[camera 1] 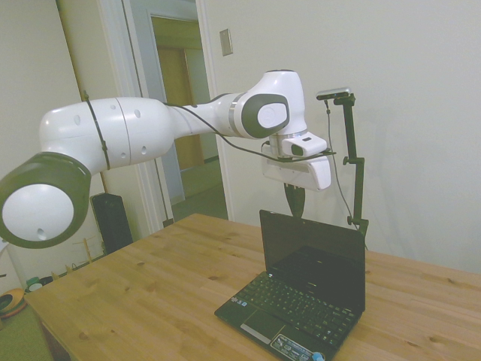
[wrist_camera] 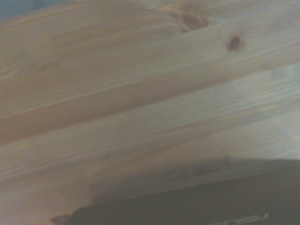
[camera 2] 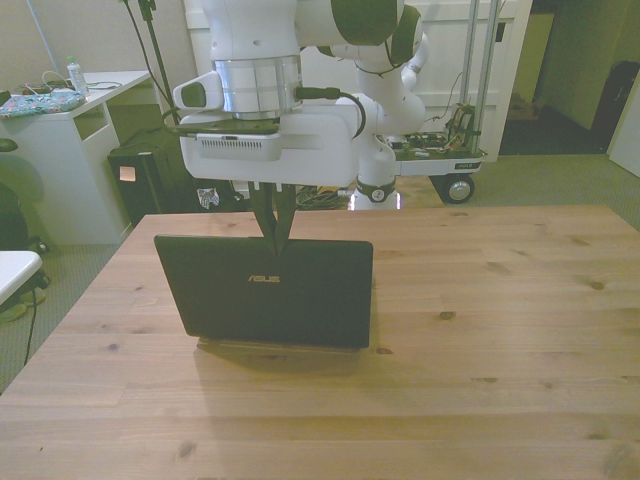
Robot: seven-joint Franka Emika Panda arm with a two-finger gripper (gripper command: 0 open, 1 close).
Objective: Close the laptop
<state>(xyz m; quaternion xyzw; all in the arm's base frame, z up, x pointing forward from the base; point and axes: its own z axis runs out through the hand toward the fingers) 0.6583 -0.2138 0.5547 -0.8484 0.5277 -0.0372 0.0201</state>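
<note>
The laptop (camera 1: 304, 295) stands open on the wooden desk (camera 2: 500, 330), lid upright. The hand (camera 2: 273, 237) hangs just behind the lid's top edge, its fingers pressed together, pointing down, gripping nothing. The wrist view shows the lid's back over bare desk planks.

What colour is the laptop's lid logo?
Silver, on the black lid of the laptop; clearest in the front view.

You see the laptop (camera 2: 265, 290) standing open on the tabletop (camera 2: 480, 330), toward the front view's left. The gripper (camera 2: 273, 238) hangs just behind the lid's upper edge.
</note>
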